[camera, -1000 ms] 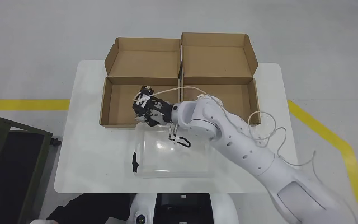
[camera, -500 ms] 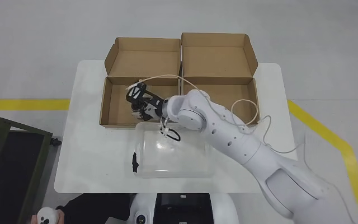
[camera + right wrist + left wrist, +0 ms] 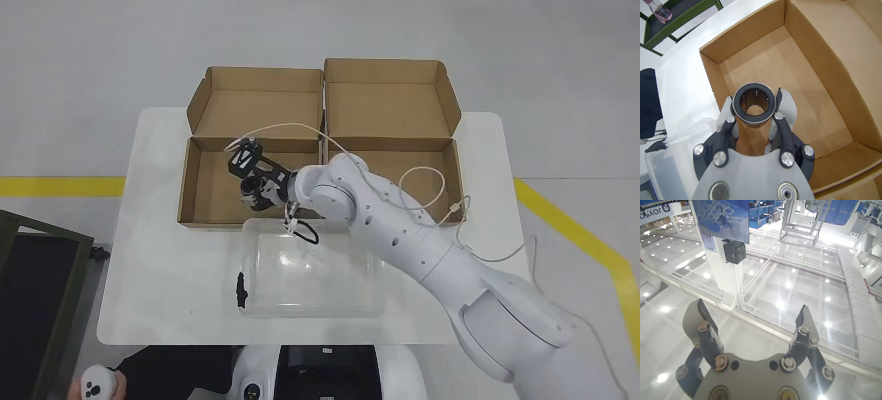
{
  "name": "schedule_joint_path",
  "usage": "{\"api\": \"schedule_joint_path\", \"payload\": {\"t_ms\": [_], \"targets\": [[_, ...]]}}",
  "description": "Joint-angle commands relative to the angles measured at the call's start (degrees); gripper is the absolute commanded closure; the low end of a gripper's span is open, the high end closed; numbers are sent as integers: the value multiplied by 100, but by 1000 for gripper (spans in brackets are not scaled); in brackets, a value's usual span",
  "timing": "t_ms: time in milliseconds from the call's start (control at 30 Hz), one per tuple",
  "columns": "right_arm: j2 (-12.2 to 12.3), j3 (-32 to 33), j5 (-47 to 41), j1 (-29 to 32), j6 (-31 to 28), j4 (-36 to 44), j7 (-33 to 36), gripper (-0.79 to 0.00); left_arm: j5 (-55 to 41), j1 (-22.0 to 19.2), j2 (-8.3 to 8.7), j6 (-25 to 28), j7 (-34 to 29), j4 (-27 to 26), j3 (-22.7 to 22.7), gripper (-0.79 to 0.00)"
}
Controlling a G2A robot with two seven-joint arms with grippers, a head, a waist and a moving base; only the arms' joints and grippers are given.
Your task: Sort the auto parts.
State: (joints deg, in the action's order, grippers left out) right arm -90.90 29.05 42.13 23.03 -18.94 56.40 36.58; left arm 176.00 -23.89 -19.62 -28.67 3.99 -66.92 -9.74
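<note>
Right wrist view puts the two white fingers (image 3: 786, 103) of the right gripper (image 3: 755, 98) pressed against opposite sides of a short metal bearing (image 3: 754, 113) with a black end ring. They are closed just to its width, and its bore faces the camera. Under it lies the bare floor of the left-hand box (image 3: 795, 91), close to that box's near wall. From the top view, the right gripper (image 3: 250, 178) hangs over this left-hand box (image 3: 205, 195), which sits at about 11 o'clock from the clear bin (image 3: 310, 285) on the table (image 3: 150, 270). A second box (image 3: 400, 180) sits at 1 o'clock. The left gripper (image 3: 752, 306) points up at the ceiling, spread wide and empty. The likely trouble is the grip itself: flat pads on a smooth round sleeve could let it twist or slide out. If it were let go from this height it could bounce or roll, or catch the near wall. The loose cable (image 3: 290, 132) arching over the box could also snag on a flap. No label or writing can be made out on the bearing or either box.
</note>
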Motion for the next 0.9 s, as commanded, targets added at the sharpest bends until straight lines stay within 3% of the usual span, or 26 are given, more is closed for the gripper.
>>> {"api": "schedule_joint_path", "payload": {"t_ms": [0, 267, 400, 467, 567, 733, 867], "targets": [[-33, -6, 14, -6, -22, -81, -1, -71, 0, 0, 0, 0, 0, 0, 0, -785], [-135, -1, 113, 17, -81, -292, 22, -308, 0, 0, 0, 0, 0, 0, 0, -785], [-173, 16, 148, 52, -119, -344, 20, -391, 0, 0, 0, 0, 0, 0, 0, -785], [-185, 34, 177, 62, -140, -357, 26, -594, 0, 0, 0, 0, 0, 0, 0, -785], [-194, 77, 227, 77, -153, -365, 23, -693, 0, 0, 0, 0, 0, 0, 0, -785], [-178, 172, 366, 130, -204, -170, -8, -776, 0, 0, 0, 0, 0, 0, 0, -785], [-101, 317, 557, 239, -228, 286, 11, -785, 0, 0, 0, 0, 0, 0, 0, -785]]}}
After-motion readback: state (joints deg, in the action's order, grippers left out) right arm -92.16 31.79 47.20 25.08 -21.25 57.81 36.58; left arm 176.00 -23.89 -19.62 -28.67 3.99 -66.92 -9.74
